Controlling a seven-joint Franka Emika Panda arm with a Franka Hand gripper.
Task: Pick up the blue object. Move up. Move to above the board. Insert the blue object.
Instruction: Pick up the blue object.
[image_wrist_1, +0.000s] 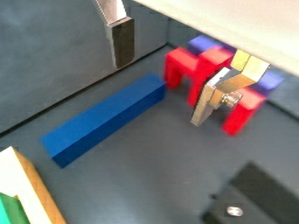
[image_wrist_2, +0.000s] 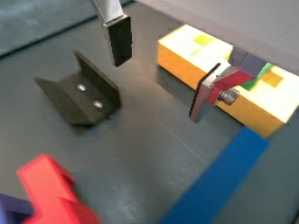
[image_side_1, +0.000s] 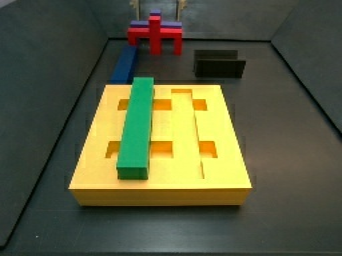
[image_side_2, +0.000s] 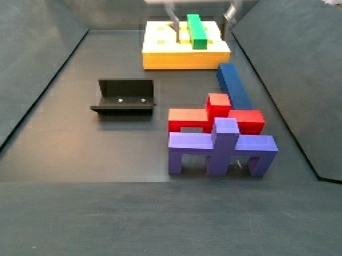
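The blue object (image_wrist_1: 105, 121) is a long dark-blue bar lying flat on the floor off the board's short end; it shows in both side views (image_side_1: 124, 66) (image_side_2: 234, 84) and in a wrist view (image_wrist_2: 222, 182). The board (image_side_1: 214, 150) is a yellow block with grooves and square cut-outs, seen also in a side view (image_side_2: 167, 50) and a wrist view (image_wrist_2: 193, 70). A green bar (image_side_1: 136, 125) lies in one groove. My gripper (image_wrist_1: 162, 91) hangs open and empty high above the floor, with the blue bar just off to one side below it, also in a wrist view (image_wrist_2: 159, 90).
A red object (image_side_2: 214, 115) with a purple-blue piece (image_side_2: 221, 150) against it stands at the blue bar's end away from the board (image_wrist_1: 198, 70). The fixture (image_side_2: 124, 97) stands on the floor across from the bar (image_wrist_2: 79, 94) (image_side_1: 218, 64). Dark walls surround the floor.
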